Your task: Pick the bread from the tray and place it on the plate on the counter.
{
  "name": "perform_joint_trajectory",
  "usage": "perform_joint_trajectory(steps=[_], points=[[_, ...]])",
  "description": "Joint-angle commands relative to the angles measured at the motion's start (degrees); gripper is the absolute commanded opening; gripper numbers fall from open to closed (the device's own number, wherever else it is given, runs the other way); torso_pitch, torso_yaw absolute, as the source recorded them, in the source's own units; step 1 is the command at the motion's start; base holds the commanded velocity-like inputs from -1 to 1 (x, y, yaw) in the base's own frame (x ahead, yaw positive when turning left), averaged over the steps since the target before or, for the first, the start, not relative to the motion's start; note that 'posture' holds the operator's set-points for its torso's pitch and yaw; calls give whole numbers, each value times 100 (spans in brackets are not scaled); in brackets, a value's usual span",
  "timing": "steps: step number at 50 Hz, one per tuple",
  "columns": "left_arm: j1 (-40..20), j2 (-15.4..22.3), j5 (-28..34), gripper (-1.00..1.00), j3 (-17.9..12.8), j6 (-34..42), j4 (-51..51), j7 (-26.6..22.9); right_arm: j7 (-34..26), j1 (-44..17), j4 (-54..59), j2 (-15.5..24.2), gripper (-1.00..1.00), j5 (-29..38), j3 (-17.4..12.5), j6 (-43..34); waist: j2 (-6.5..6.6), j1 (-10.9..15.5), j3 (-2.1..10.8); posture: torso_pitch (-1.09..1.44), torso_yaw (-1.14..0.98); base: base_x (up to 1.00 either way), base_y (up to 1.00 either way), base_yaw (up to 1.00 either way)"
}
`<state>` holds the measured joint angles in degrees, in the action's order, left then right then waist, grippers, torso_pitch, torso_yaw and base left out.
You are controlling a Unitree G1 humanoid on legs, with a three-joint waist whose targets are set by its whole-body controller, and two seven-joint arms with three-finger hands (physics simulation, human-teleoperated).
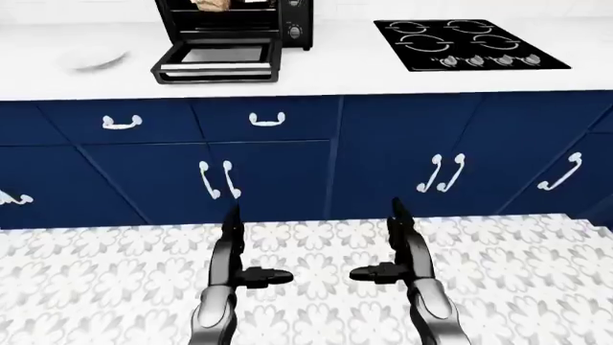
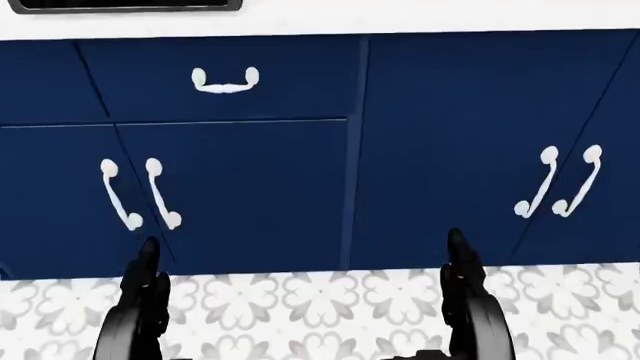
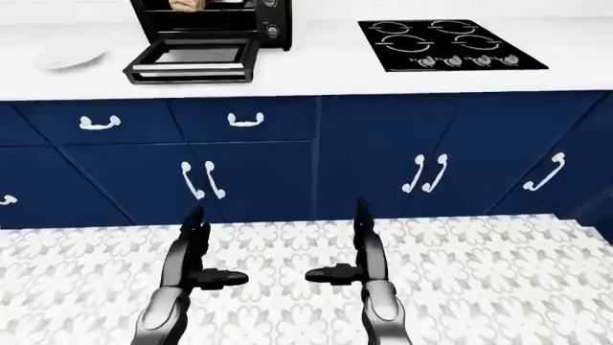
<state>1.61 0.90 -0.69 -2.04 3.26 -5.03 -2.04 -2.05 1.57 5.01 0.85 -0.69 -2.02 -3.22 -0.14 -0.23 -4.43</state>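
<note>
The bread point(image 1: 210, 4) is a tan piece inside the black toaster oven point(image 1: 235, 36) at the top of the left-eye view; its door hangs open over the white counter point(image 1: 325, 68). The white plate point(image 1: 95, 59) lies on the counter left of the oven. My left hand point(image 1: 244, 255) and right hand point(image 1: 383, 251) are low over the patterned floor, far below the counter. Both are open and empty, fingers straight, thumbs pointing toward each other.
A black four-burner cooktop point(image 1: 469, 44) is set in the counter right of the oven. Navy cabinet doors and drawers point(image 1: 287, 165) with white handles run under the counter. Grey flower-pattern floor tiles point(image 1: 316, 287) lie between me and the cabinets.
</note>
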Motion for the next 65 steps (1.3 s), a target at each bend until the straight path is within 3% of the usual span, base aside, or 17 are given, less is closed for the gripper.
perform_joint_trajectory(steps=[1, 3, 5, 7, 18, 23, 30, 34, 45, 46, 47, 50, 54, 57, 58, 59, 65], points=[[-192, 97, -81, 100, -77, 440, 1441, 7, 9, -158, -1288, 88, 100, -68, -68, -325, -45, -12, 5, 0, 0, 0, 0, 0], [-282, 155, -1, 100, -141, 920, 1961, 24, -44, -204, -1816, 113, 100, -114, -122, -781, -7, 39, 393, 0, 0, 0, 0, 0], [-399, 207, 4, 100, -213, 1568, 2630, -26, -89, -286, -2428, 183, 100, -107, -199, -1260, -46, 40, 140, 0, 0, 0, 0, 0], [-602, 352, 120, 100, -290, 2184, 3194, -144, -105, -470, -3189, 248, 100, -110, -283, -1971, -54, 47, 403, 0, 0, 0, 0, 0], [-2675, 1118, -55, 100, -953, 4674, 4547, -415, -41, -3276, -4712, 1088, 100, -433, -902, -4952, 33, 32, 563, 0, 0, 0, 2, 0], [-3088, 1450, -205, 100, -1134, 4778, 4374, -393, 79, -3672, -4650, 1313, 100, -658, -946, -5117, -300, -25, 371, 0, 0, 24, 70, 0], [-3399, 1681, -391, 100, -1310, 4736, 4121, -229, 388, -4226, -4013, 1386, 100, -854, -814, -4822, 68, -208, 296, 0, 0, 31, 78, 0], [-3504, 1862, -468, 100, -1387, 4676, 3988, -132, 524, -4403, -3564, 1235, 100, -756, -618, -4446, 763, -229, 463, 0, 0, 31, 78, 0], [-3791, 2205, -666, 100, -1509, 4892, 4017, 21, 534, -4676, -3649, 1187, 100, -852, -557, -4628, 31, 119, 213, 0, 0, 31, 78, 0], [-3787, 2221, -664, 100, -1521, 4858, 3988, 37, 532, -4676, -3697, 1185, 100, -873, -557, -4669, -248, 33, 288, 0, 0, 30, 77, 0], [-3774, 2246, -664, 100, -1520, 4841, 3975, 33, 517, -4687, -3728, 1225, 100, -869, -562, -4714, -107, 0, 91, 0, 0, 31, 59, 0], [-3848, 2337, -722, 100, -1580, 4930, 4020, 23, 536, -4846, -3805, 1289, 100, -956, -641, -4888, -127, -61, 317, 0, 0, 31, 54, 0], [-3962, 2514, -816, 100, -1710, 5003, 4047, 54, 602, -5087, -3865, 1390, 100, -1079, -713, -5046, 84, -174, 195, 0, 0, 31, 54, 0], [-3986, 2544, -848, 100, -1699, 5003, 4062, 110, 664, -5132, -3825, 1363, 100, -1129, -653, -5016, 829, -85, 508, 0, 0, 31, 54, 0], [-3984, 2563, -854, 100, -1687, 5009, 4075, 114, 678, -5154, -3819, 1351, 100, -1164, -665, -5016, 529, -93, 230, 0, 0, 31, 54, 0], [-3992, 2572, -865, 100, -1688, 5013, 4073, 117, 681, -5169, -3800, 1372, 100, -1166, -647, -5007, 529, -36, 157, 0, 0, 32, 54, 0], [-3971, 2617, -891, 100, -1723, 5051, 4166, 148, 737, -5187, -3891, 1406, 100, -1229, -647, -5077, 227, -17, 180, 0, 0, 32, 52, 0]])
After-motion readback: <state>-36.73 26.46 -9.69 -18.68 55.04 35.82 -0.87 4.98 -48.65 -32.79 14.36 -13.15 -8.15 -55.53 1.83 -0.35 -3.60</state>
